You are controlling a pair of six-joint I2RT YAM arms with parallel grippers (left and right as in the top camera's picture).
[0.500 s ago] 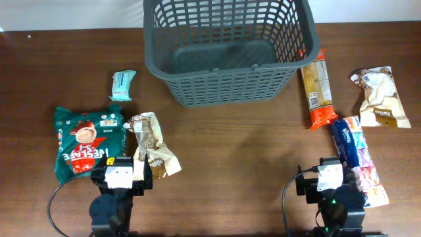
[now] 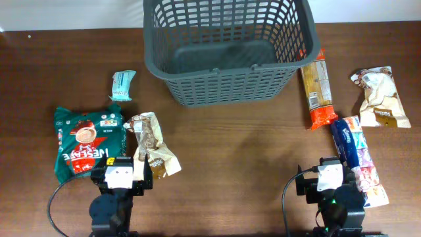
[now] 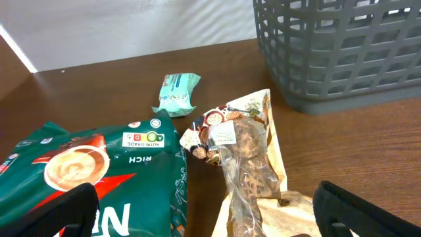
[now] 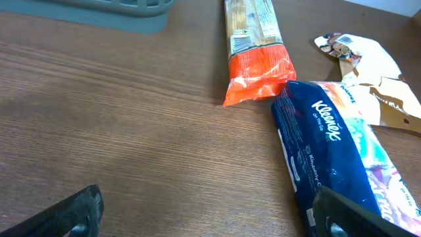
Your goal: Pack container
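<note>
The dark grey lattice basket (image 2: 227,49) stands at the back middle of the table; its corner shows in the left wrist view (image 3: 342,52) and its base edge in the right wrist view (image 4: 99,13). My left gripper (image 3: 210,214) is open and empty at the front left, over the green Nescafe bag (image 2: 85,141) and the beige snack pouch (image 2: 152,145). My right gripper (image 4: 210,214) is open and empty at the front right, beside the blue Kleenex pack (image 4: 325,155).
A small teal packet (image 2: 123,85) lies left of the basket. An orange-ended packet (image 2: 318,92) lies right of the basket, a beige pouch (image 2: 379,97) further right. The Kleenex pack has a colourful side.
</note>
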